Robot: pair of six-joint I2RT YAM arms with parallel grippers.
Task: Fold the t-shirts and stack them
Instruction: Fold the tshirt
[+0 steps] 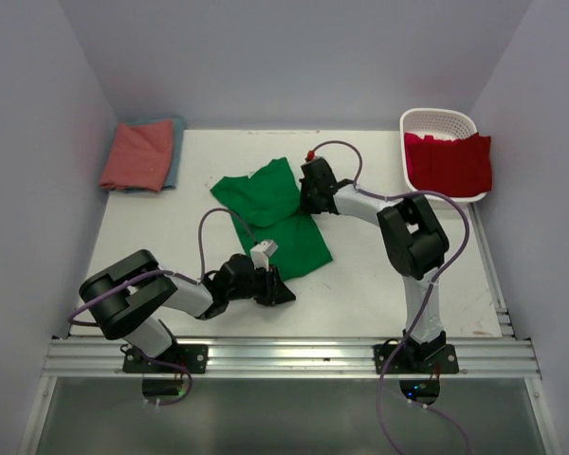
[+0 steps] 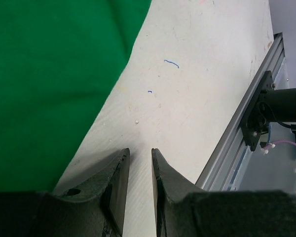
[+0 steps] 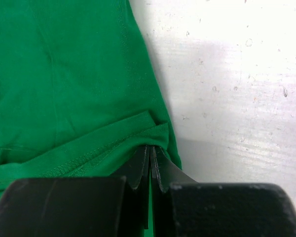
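A bright green t-shirt lies partly folded in the middle of the table. My right gripper is at its right edge and is shut on a fold of the green cloth; in the right wrist view the jaws pinch the hem. My left gripper rests low by the shirt's near corner. Its jaws stand slightly apart over bare table, with the green shirt just to their left. A red t-shirt hangs over the basket. A salmon-pink t-shirt lies on a teal-blue one at the back left.
The white lattice basket stands at the back right corner. Side walls close in the table on left and right. An aluminium rail runs along the near edge, seen also as the rail in the left wrist view.
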